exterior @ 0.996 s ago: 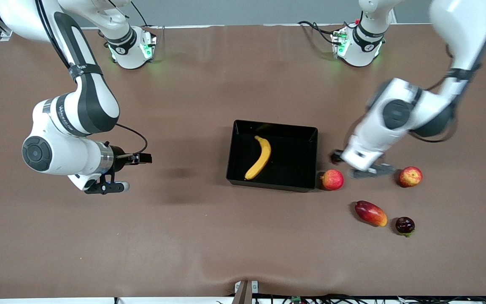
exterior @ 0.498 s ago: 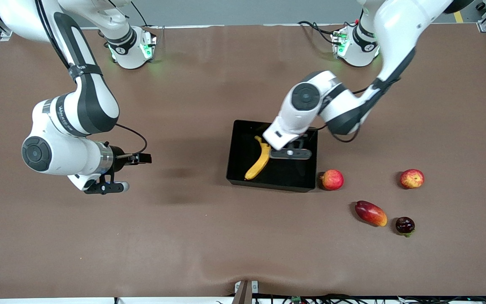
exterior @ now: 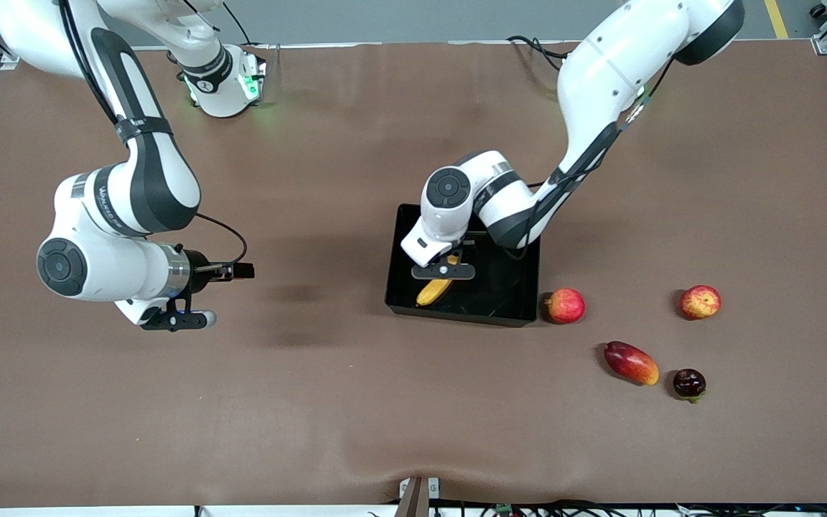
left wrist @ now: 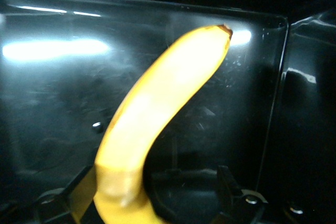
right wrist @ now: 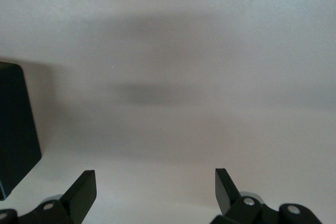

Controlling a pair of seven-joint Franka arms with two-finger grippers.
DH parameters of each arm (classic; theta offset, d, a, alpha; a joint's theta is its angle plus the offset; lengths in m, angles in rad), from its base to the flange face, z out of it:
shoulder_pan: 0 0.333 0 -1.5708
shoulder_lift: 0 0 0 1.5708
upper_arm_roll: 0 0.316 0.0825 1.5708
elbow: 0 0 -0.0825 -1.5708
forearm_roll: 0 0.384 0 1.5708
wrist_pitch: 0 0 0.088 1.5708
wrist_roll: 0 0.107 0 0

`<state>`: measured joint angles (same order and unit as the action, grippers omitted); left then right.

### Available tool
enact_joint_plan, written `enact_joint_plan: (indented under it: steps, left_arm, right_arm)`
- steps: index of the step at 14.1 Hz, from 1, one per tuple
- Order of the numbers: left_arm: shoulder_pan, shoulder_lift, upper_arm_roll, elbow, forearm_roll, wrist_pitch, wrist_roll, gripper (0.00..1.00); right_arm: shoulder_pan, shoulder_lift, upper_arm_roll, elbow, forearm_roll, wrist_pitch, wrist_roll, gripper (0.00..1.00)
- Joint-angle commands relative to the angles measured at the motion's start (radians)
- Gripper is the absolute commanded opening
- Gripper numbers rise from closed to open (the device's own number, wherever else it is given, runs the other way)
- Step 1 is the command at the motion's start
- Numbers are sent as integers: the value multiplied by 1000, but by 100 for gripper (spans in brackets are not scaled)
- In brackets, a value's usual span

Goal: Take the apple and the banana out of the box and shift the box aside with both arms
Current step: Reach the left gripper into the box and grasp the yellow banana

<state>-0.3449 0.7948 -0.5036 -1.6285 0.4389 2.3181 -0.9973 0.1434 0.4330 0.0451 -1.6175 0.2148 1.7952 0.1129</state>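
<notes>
The yellow banana (exterior: 433,291) lies in the black tray (exterior: 521,240) at mid-table. My left gripper (exterior: 444,271) is low inside the tray, open, its jaws on either side of the banana's middle. In the left wrist view the banana (left wrist: 168,103) runs between the fingertips (left wrist: 227,179) of the left gripper (left wrist: 153,179), close to one of them, over the glossy tray floor (left wrist: 52,103). The red apple with yellow streaks (exterior: 699,301) sits on the table toward the left arm's end. My right gripper (exterior: 176,316) is open and empty over bare table; it shows in its wrist view (right wrist: 155,182).
A pinkish-red round fruit (exterior: 565,305) lies right beside the tray's corner. A red-orange mango (exterior: 630,362) and a small dark fruit (exterior: 689,383) lie nearer the front camera. A tray corner (right wrist: 16,129) shows in the right wrist view.
My left arm swung from over the fruits at its end of the table to the tray and came down around the banana. The right arm has barely moved.
</notes>
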Motion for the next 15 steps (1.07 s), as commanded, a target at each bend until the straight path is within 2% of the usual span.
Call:
enact_joint_plan:
  steps: [1, 2, 3, 4, 5, 10, 15]
  left_arm:
    - [-19, 47, 7, 27, 41, 35, -26, 100]
    - [-22, 55, 23, 27, 47, 37, -29, 79]
    - [-26, 61, 25, 27, 47, 38, -40, 46]
    - [-37, 61, 28, 29, 53, 38, -32, 7]
    - [-40, 58, 30, 30, 72, 38, -29, 0]
    - [-20, -50, 30, 30, 84, 11, -30, 0]
    - [47, -247, 17, 39, 31, -144, -3, 0]
  right_arm:
    - [-16, 4, 9, -5, 1, 1, 13, 100]
    - [-16, 4, 9, -5, 1, 1, 13, 100]
    - [-16, 4, 9, -5, 1, 1, 14, 100]
    - [-15, 4, 9, -5, 1, 1, 14, 100]
    - [-13, 6, 9, -5, 1, 1, 14, 100]
    - [4, 10, 10, 1, 3, -4, 57, 100]
    - [91, 38, 13, 22, 44, 7, 275, 100]
